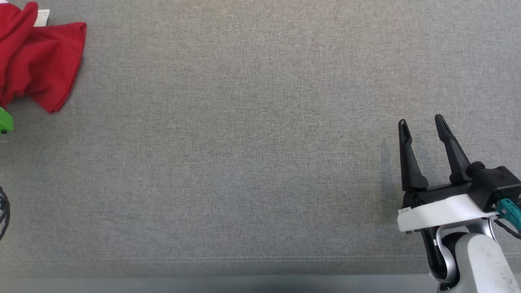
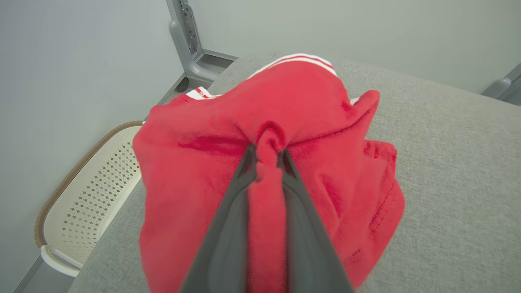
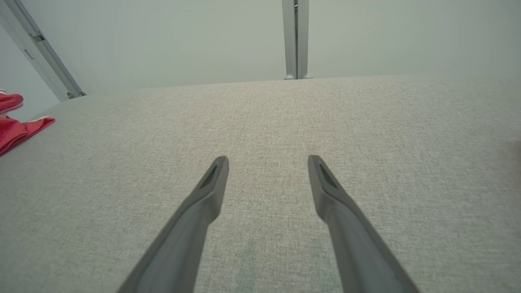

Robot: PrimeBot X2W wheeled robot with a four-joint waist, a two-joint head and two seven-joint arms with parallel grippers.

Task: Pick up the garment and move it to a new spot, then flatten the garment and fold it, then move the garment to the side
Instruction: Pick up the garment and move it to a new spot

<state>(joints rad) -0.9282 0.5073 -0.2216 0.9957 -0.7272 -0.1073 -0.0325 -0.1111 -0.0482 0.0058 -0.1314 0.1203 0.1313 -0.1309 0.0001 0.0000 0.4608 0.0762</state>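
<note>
red garment (image 1: 40,61): bunched at far left of grey counter (image 1: 260,162), white-striped trim on its far side | left pincer (image 2: 266,152): narrow, both fingers nipping a raised fold of the red cloth | right pincer (image 1: 421,121): spread wide, near right above counter, well apart from garment | cream perforated basket (image 2: 93,191): past the counter edge, beside garment

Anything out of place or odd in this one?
Nothing damaged or spilled. The red garment is crumpled in a heap at the left edge of the table, near a basket, with the left gripper pinching a fold. The right gripper is open.
</note>
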